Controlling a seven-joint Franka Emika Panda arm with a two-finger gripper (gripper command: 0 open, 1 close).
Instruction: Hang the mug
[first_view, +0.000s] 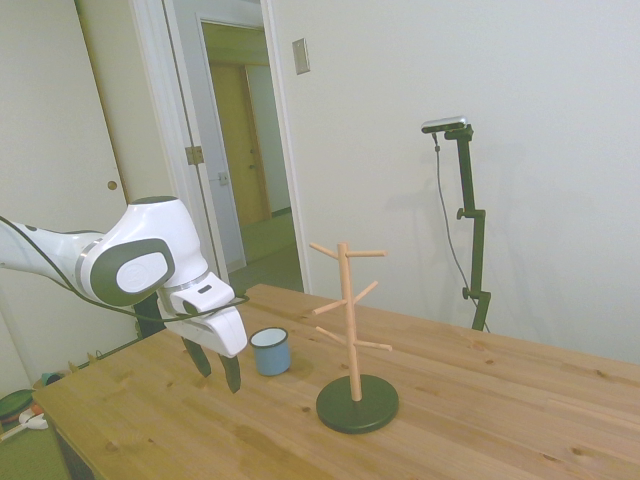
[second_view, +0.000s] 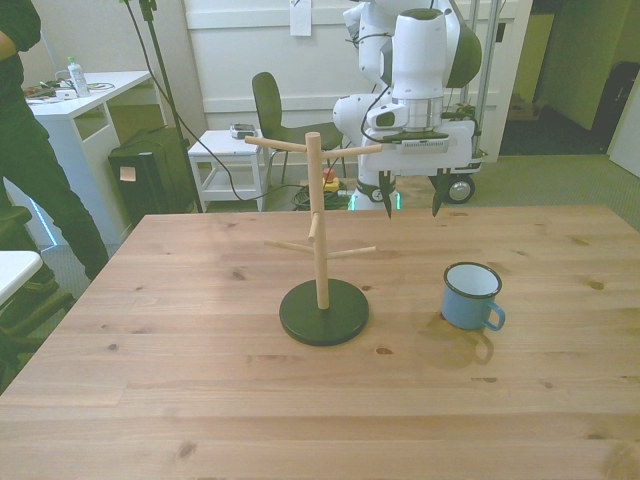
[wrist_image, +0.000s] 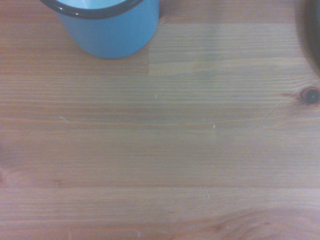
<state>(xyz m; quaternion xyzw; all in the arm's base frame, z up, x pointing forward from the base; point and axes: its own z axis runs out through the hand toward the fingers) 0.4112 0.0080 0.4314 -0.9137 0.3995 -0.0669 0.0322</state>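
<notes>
Mug (second_view: 471, 296) of light-blue enamel, cylindrical, upright on wooden table (second_view: 200, 400), pincer (second_view: 410, 208) spread

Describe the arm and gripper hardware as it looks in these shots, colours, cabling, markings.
White glossy Franka arm with rounded link shells and grey oval joint caps; a thin black cable runs along the link toward the wrist. A white boxy hand carries the gripper: two slim dark tapered fingers. In the front view the upper links are white with dark grey joint bands. No legible markings.

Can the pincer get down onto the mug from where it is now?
Probably yes: the open pincer hangs above the table with nothing between it and the upright mug; the peg tree stands off to one side.
</notes>
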